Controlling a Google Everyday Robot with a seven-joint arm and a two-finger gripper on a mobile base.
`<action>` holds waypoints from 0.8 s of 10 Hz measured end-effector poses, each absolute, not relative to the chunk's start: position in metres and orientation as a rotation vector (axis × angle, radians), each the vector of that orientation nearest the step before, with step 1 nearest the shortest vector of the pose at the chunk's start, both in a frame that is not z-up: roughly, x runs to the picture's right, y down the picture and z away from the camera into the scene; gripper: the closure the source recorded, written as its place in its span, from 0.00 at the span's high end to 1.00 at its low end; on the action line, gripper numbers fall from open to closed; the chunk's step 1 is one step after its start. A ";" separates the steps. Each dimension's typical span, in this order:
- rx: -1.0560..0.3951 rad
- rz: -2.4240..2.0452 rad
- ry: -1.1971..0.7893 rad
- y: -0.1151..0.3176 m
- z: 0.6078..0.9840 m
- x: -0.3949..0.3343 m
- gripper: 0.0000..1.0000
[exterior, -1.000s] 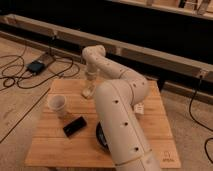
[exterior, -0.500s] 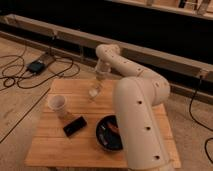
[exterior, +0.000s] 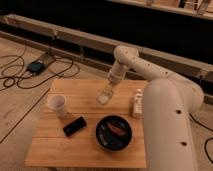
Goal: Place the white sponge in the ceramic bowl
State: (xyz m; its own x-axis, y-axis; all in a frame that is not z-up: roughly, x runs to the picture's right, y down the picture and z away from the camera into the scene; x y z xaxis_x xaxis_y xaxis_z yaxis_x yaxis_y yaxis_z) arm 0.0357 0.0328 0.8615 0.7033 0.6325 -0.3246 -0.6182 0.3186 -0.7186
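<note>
My gripper [exterior: 105, 95] hangs from the arm over the middle of the wooden table [exterior: 55, 150], pointing down. It is shut on the white sponge [exterior: 102, 99], a small pale block at its tip, well above the tabletop. The ceramic bowl [exterior: 114, 134], glossy black and wide, sits near the table's front, below and slightly right of the gripper. A reddish-brown item lies inside it. The sponge is behind the bowl's far rim, outside the bowl.
A white cup [exterior: 56, 104] stands at the table's left. A flat black object [exterior: 74, 126] lies left of the bowl. An upright white bottle [exterior: 137, 104] stands right of the gripper. My large white arm link [exterior: 167, 125] covers the table's right side. Cables lie on the floor at left.
The gripper has moved to the right across the table, with the sponge at its tip, closer to the bowl. The big arm link has swung right, uncovering the bowl.
</note>
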 end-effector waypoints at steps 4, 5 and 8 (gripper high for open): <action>-0.953 0.739 -0.028 0.090 0.815 0.049 0.00; -0.966 0.725 -0.028 0.103 0.807 0.047 0.00; -1.013 0.668 -0.015 0.141 0.789 0.044 0.03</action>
State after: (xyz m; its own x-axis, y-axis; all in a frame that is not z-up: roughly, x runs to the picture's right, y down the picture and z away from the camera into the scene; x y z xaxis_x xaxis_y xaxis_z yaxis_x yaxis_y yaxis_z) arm 0.0438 0.1415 0.7892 0.8030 0.5223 -0.2869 -0.5088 0.3503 -0.7864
